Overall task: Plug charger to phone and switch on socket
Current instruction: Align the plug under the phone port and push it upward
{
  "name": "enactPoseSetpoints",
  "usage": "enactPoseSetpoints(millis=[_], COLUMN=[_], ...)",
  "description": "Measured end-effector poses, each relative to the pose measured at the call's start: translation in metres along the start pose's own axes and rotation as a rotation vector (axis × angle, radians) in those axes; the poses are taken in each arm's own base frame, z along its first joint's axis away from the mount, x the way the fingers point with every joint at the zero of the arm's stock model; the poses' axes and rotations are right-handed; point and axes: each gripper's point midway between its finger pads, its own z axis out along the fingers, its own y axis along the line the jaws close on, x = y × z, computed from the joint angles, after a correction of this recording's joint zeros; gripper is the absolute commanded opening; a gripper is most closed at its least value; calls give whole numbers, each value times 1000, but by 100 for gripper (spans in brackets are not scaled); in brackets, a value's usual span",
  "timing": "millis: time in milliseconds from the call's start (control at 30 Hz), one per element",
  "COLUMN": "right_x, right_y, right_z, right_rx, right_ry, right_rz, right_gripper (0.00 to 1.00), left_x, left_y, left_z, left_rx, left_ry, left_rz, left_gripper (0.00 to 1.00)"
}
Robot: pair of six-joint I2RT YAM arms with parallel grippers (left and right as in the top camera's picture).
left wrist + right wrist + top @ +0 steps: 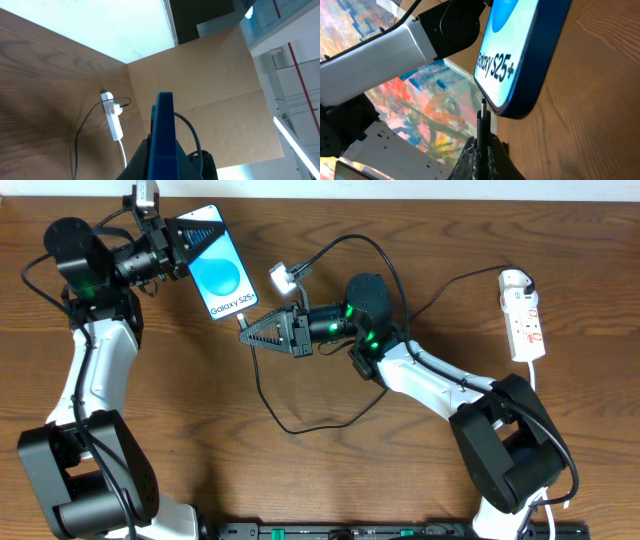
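Note:
My left gripper (188,238) is shut on the top end of the phone (218,275), a blue-screened "Galaxy S25+" held tilted above the table; it shows edge-on in the left wrist view (163,135). My right gripper (250,333) is shut on the plug end of the black charger cable (262,395). In the right wrist view the plug tip (484,106) points up just below the phone's bottom edge (520,65), touching or nearly touching it. The socket (523,314), a white power strip with red markings, lies at the far right, also seen in the left wrist view (113,116).
The black cable loops from the plug across the table centre. The same black cable runs to the strip's top end. The strip's white cord (534,370) trails down the right side.

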Motion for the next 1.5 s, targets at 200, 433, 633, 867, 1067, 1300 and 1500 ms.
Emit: enactPoseSetpoints(millis=[200,433,633,867,1067,1300,1500], right_x=[-1,-2,-2,-2,-2,-2,-2], right_y=[-1,-1,-1,-1,-1,-1,-1], right_z=[0,0,0,0,0,0,0], right_rx=[3,6,6,6,6,7,6], right_ry=[-4,-10,-10,-10,-10,-11,-10], right_rz=[21,44,51,51,51,51,59], right_gripper=[1,1,1,1,1,1,1], left_x=[3,2,2,2,2,2,3], left_y=[-1,-1,-1,-1,-1,-1,-1], left_z=[4,4,4,4,4,4,4], left_rx=[4,3,3,4,4,4,5], left_ry=[10,8,8,9,9,9,12], left_rz=[0,0,5,20,23,23,23], left_gripper=[7,7,7,8,8,7,7])
